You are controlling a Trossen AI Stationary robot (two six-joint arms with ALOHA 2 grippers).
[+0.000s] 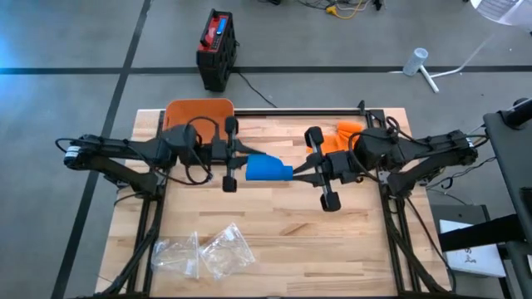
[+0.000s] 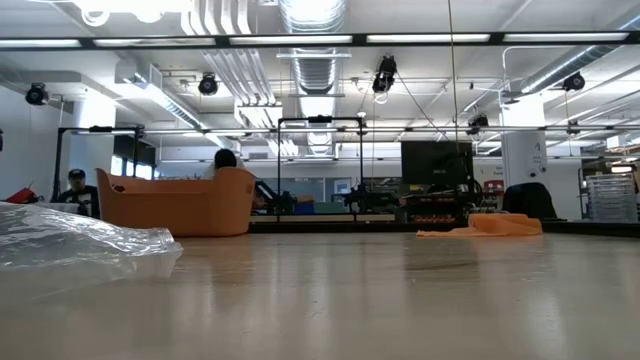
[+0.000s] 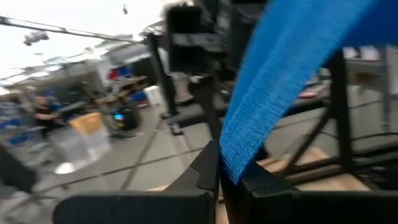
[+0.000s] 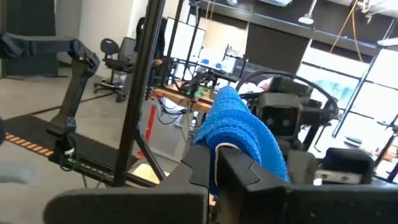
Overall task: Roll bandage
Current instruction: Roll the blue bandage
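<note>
A blue bandage hangs above mid-desk, clamped between the left end effector and right end effector, both closed on it; rolling well likely demands steady tension.

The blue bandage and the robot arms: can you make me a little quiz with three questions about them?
1. True or false: the blue bandage lies flat on the wooden table, with no gripper touching it.
2. Which grippers are shut on the bandage? A) only the left gripper B) only the right gripper C) both
3. Fill in: near the table's front left corner lie clear plastic ____.

Key
1. False. In the high view it is held between the two grippers, and the low view shows no bandage on the tabletop.
2. C.
3. Bags.
</note>
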